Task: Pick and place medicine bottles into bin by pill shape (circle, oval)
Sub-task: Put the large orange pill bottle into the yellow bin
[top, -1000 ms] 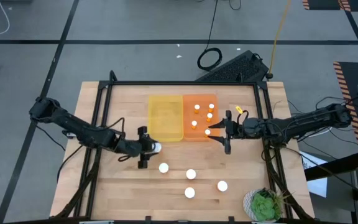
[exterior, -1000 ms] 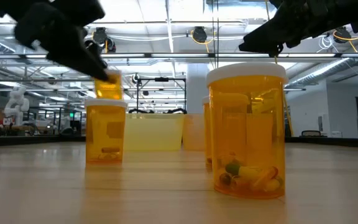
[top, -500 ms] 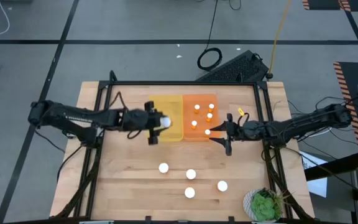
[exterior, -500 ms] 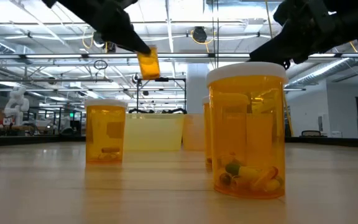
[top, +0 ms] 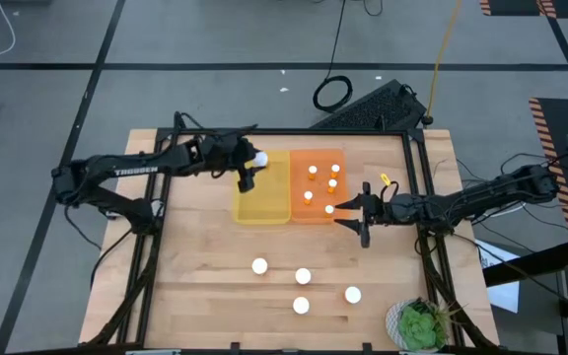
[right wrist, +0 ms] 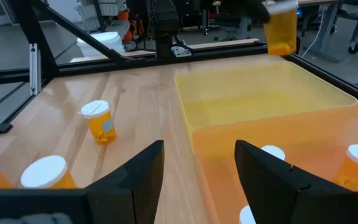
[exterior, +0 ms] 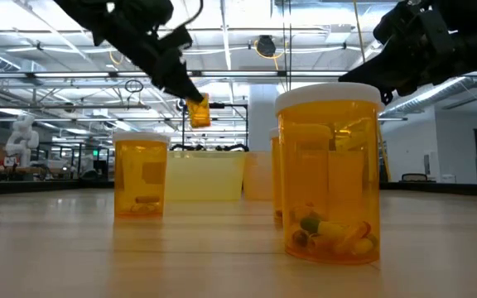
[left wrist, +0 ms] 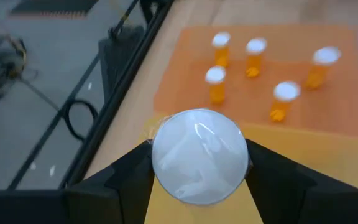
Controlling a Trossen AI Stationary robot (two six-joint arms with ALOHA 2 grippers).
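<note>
My left gripper (top: 249,168) is shut on an amber medicine bottle (exterior: 197,111) with a white cap (left wrist: 199,155), high over the far left part of the yellow bin (top: 262,187). My right gripper (top: 348,212) hangs open at the right side of the orange bin (top: 316,158), with nothing held. Several capped bottles (top: 333,182) stand in the orange bin. More bottles (top: 303,277) stand upright on the table's near half. My left gripper pinches the bottle between its two fingers (left wrist: 129,180) at the top end, on either side of the white cap (left wrist: 166,127). The fingers slant down from the table's left. The bottle hangs below them, slightly tilted, lifted clear above the yellow bin.
The two bins stand side by side at the table's far middle, yellow on the left and orange on the right. A green plant (top: 420,323) sits at the near right corner. A dark metal frame (top: 156,197) runs along the table's edges.
My left gripper has carried the bottle up from the table's near left toward the far edge and a little right, until it hangs over the yellow bin's far left part. It has stayed shut on the bottle, which has risen clear of the table.
</note>
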